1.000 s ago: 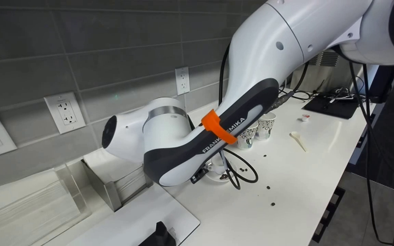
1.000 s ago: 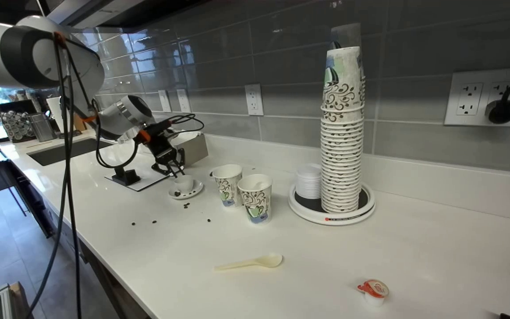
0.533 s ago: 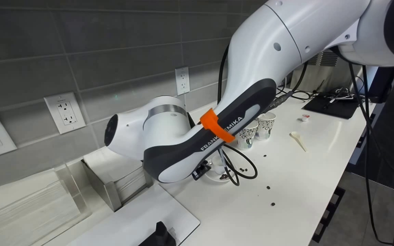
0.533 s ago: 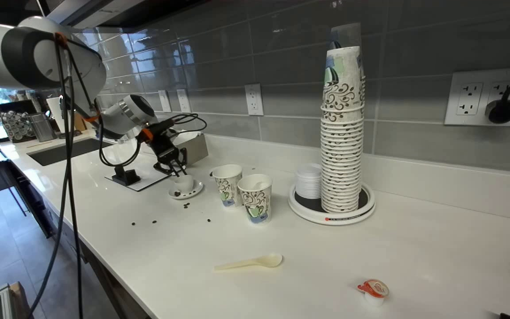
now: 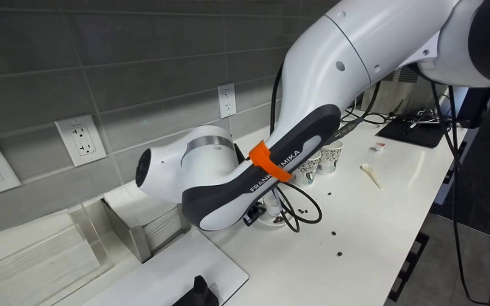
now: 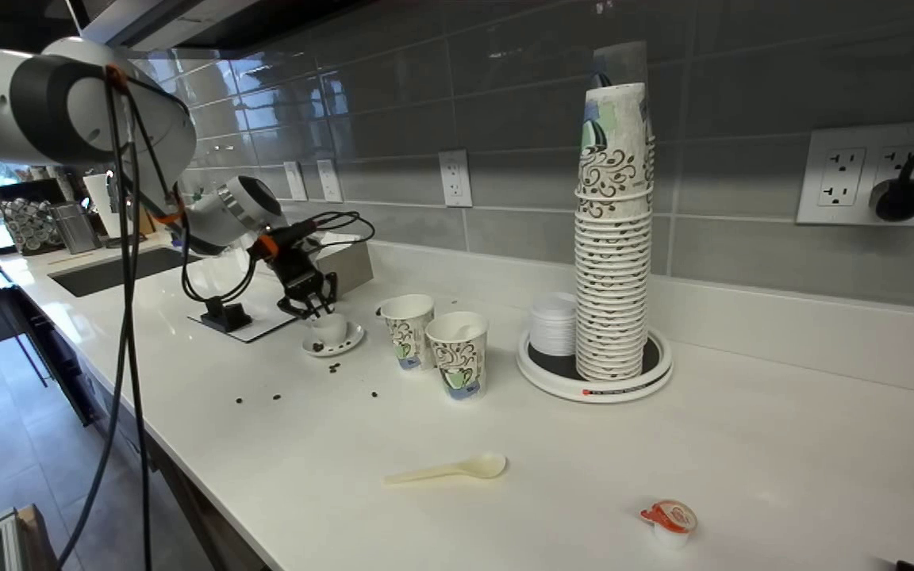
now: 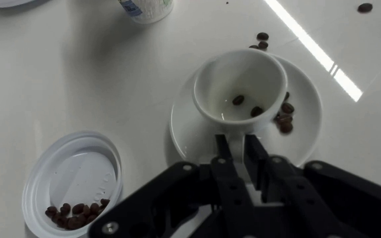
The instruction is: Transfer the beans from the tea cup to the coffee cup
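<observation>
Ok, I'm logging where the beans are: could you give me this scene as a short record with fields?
Tea cup: white, standing on a saucer
Beans in cup: two visible
Other beans: on the saucer, in a shallow white dish, loose on the counter
Hand: straddles the cup's handle; grip unclear
Paper cups: two, upright; contents unclear
Spoon: on the counter

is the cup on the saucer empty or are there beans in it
Not empty: the wrist view shows two beans inside the cup; its near side may hide more.
</observation>
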Robot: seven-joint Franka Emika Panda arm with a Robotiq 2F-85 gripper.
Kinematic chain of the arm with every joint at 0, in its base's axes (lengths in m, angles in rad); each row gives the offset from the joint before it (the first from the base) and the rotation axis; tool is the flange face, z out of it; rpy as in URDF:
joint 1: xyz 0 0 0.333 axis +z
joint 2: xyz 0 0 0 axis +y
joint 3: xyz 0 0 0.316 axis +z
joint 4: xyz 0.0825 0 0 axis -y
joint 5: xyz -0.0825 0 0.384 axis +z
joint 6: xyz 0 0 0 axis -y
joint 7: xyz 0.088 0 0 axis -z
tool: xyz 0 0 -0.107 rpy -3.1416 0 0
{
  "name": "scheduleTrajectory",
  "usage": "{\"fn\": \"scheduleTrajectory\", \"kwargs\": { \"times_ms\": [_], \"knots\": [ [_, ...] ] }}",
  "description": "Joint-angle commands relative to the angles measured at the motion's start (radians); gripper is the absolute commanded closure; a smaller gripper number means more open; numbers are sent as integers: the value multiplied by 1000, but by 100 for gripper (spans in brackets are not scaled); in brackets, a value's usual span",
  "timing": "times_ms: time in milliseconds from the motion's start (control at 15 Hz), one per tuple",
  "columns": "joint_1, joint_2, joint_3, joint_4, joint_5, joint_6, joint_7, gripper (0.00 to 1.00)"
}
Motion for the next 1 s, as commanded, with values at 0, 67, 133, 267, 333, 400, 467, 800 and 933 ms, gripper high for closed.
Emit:
{"fn": "scheduleTrajectory", "kwargs": {
  "times_ms": [0, 67, 133, 267, 333, 400, 467, 800, 933],
  "knots": [
    [1, 26, -3, 42, 21, -34, -35, 94],
    [1, 25, -3, 41, 22, -35, -36, 100],
    [3, 25, -5, 44, 21, -43, -34, 99],
    [5, 22, -7, 45, 22, -58, -32, 97],
    [4, 20, -6, 44, 21, -60, -34, 97],
    [4, 16, -6, 43, 21, -72, -36, 97],
    [4, 13, -6, 46, 23, -87, -38, 97],
    [-10, -15, 9, 87, 59, -218, -102, 97],
    [-43, -47, 25, 72, 78, -175, -158, 97]
  ]
}}
